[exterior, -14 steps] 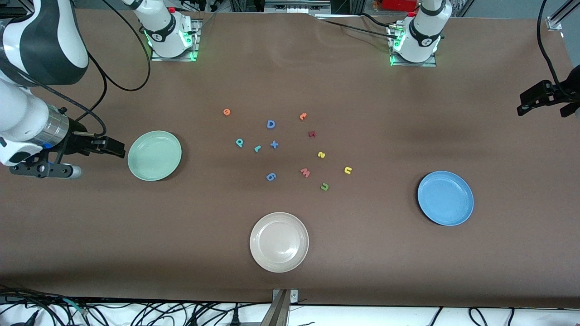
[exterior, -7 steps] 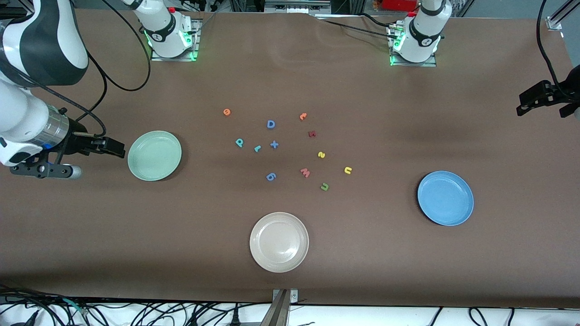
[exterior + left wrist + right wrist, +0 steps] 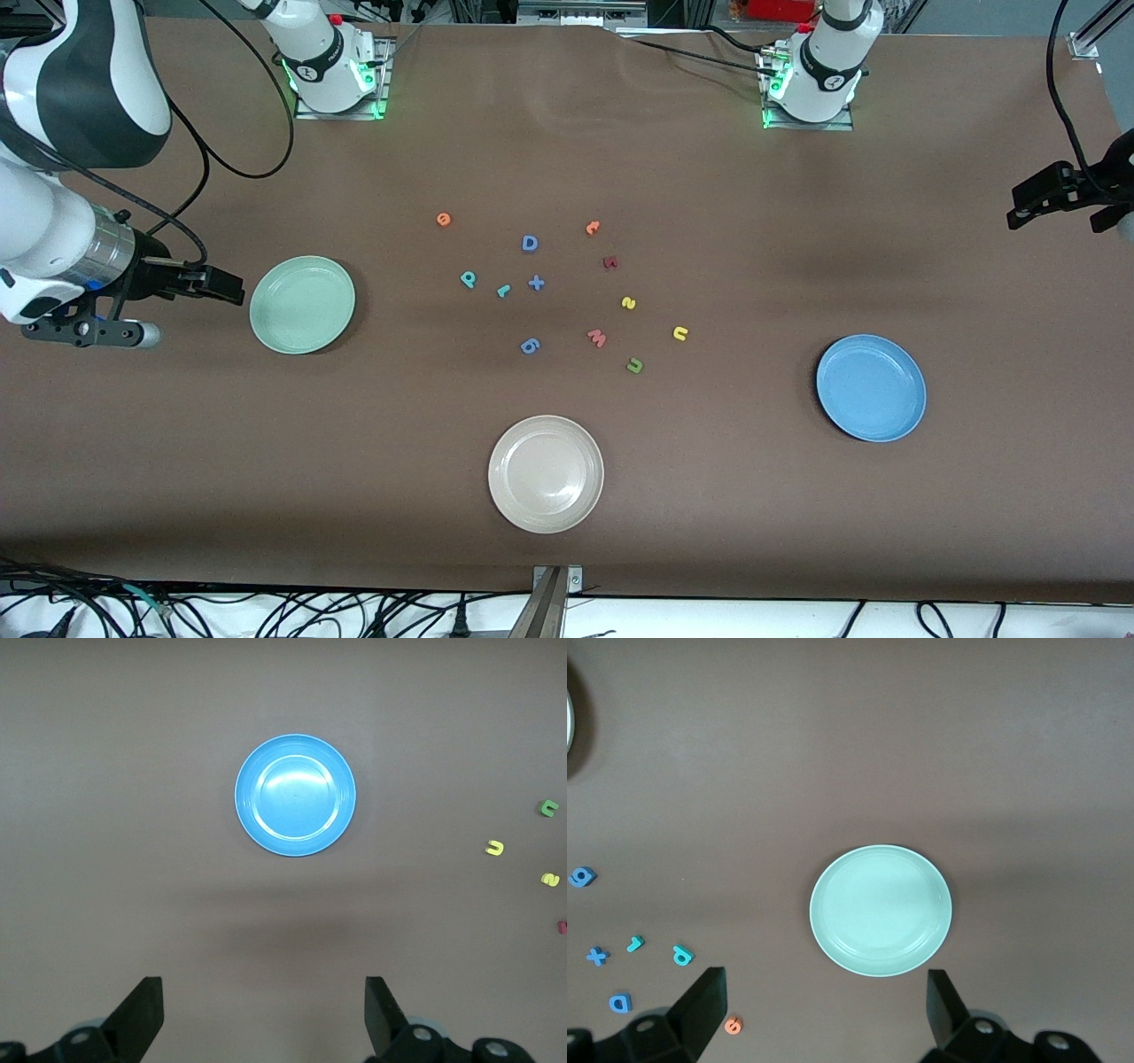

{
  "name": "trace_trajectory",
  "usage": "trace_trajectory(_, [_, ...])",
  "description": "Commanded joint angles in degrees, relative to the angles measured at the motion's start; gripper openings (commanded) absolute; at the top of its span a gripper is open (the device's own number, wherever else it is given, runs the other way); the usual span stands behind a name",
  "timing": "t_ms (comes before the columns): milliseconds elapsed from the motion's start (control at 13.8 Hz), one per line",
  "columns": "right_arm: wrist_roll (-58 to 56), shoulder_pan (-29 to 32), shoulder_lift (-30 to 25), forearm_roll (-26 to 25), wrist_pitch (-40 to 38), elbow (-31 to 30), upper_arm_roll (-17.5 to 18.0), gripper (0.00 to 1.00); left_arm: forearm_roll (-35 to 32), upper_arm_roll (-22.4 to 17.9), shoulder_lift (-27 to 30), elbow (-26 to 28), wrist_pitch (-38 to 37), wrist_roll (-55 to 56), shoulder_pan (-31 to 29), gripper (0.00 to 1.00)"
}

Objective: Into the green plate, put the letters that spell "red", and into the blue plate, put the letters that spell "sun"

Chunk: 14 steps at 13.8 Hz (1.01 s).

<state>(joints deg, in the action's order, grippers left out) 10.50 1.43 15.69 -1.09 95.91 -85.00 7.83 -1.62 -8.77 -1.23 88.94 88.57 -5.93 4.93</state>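
Note:
The green plate lies toward the right arm's end of the table and the blue plate toward the left arm's end. Between them are scattered the orange "e", teal "d", teal "r", yellow "s", yellow arch and olive arch. My right gripper hangs open and empty high beside the green plate. My left gripper hangs open and empty high up near the table's end by the blue plate.
A beige plate sits nearest the front camera. Other foam pieces lie among the letters: a blue D, blue plus, blue 6, pink W, a dark red piece and an orange piece.
Both arms have shifted only very slightly. Nothing on the table has moved.

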Motion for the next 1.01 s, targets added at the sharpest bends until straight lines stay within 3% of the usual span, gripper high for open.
trace_trajectory(0, [-0.6,0.5,-0.3,-0.8,-0.7,-0.3,0.3,1.0,0.7,0.0,-0.2,-0.6,0.0,-1.1,0.0,1.0])
trace_trajectory(942, [0.1,0.1,0.2,-1.1,-1.4,-0.3,0.4,1.0,0.7,0.0,-0.2,-0.6,0.0,-1.1,0.0,1.0])
